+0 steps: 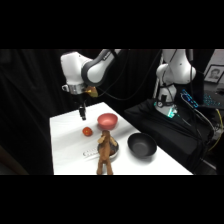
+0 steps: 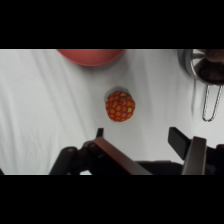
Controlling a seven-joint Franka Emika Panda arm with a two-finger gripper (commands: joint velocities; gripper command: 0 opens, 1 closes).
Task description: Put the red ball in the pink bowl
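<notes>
Nearest the side camera, a brown toy figure [image 1: 104, 156] is standing on the desk [image 1: 65, 150]. At its eleven o'clock, the red ball [image 1: 87, 131] is lying free beside the pink bowl [image 1: 107, 120]. Spread wide, the end effector [image 1: 82, 116] is hovering above; descending and pinching should come next.

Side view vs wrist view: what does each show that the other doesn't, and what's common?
Only the side view shows the black bowl, the whole brown toy figure and the arm's base.

Only the wrist view shows the red ball's netted orange-and-yellow pattern and the open end effector with the ball lying ahead of it.

Both show the red ball, the pink bowl and the white table.
</notes>
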